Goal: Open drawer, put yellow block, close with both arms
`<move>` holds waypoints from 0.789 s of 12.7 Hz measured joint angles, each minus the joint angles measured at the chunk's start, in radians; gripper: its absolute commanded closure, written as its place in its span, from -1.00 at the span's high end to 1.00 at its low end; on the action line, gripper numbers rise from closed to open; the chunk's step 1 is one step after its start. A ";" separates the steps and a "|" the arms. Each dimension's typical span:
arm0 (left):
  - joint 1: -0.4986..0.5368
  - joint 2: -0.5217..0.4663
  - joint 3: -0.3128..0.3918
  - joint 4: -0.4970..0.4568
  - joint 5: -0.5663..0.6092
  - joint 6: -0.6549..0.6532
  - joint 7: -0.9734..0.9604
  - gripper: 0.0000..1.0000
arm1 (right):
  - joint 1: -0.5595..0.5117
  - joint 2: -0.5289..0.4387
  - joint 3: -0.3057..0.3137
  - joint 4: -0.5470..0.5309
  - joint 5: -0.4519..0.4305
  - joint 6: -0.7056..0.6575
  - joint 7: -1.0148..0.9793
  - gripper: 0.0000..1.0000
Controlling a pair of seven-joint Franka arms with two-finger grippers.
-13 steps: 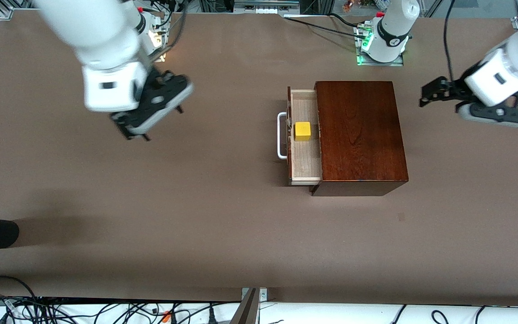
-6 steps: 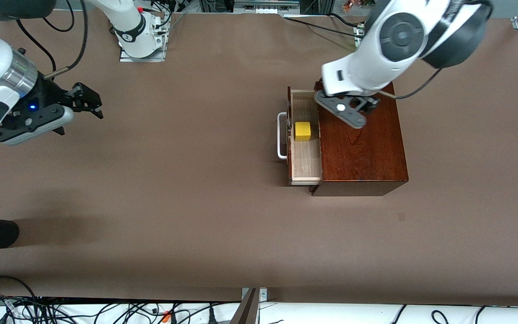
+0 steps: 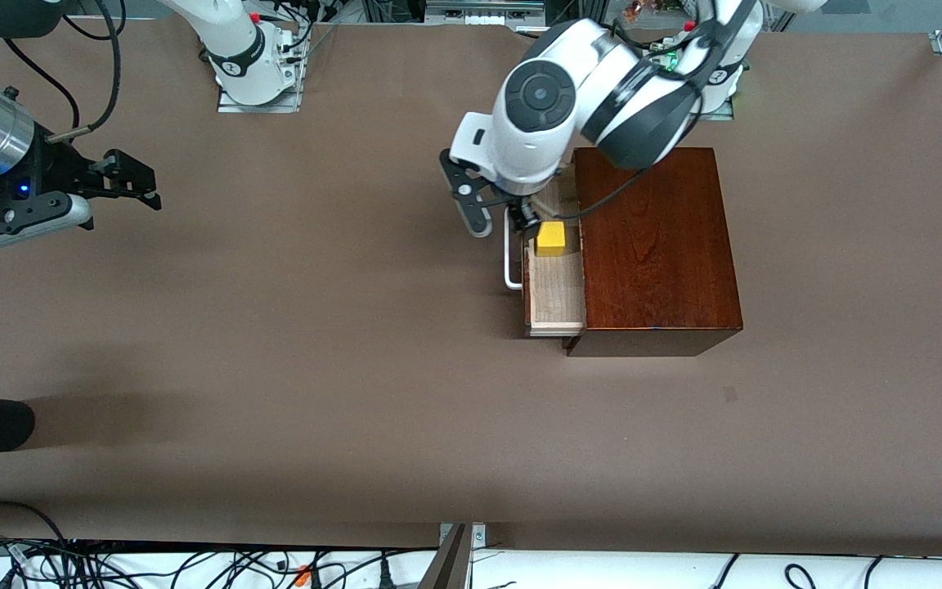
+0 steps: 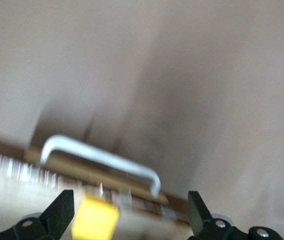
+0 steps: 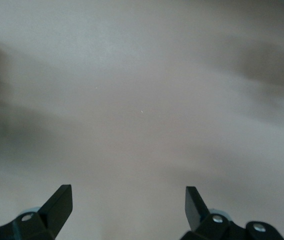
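While the drawer stands open:
Block: yellow block (image 3: 551, 238) lies in the drawer (image 3: 557, 290), just beneath the left end effector (image 3: 512, 217).
Handle: white handle (image 3: 509, 258) beside that end effector, long axis across its fingers.
Left end effector: spread wide, empty, nearer arm.
Right end effector (image 3: 148, 184): wide, empty, waiting over bare bench (image 3: 316, 368), well apart.

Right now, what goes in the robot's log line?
drawer: open | yellow block: inside | left claw: open, over handle | right claw: open, waiting

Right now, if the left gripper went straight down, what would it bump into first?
Probably the drawer: the left gripper, jaws open, hangs over its white handle, beside the yellow block. Depth is unclear.
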 measured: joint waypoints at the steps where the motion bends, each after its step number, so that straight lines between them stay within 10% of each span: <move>1: -0.010 0.036 -0.002 0.001 0.000 0.043 0.064 1.00 | -0.033 -0.008 0.034 -0.008 -0.005 0.000 0.010 1.00; 10: -0.038 0.184 -0.012 -0.012 0.102 0.114 0.248 1.00 | -0.143 -0.028 0.123 -0.017 -0.017 0.010 0.012 1.00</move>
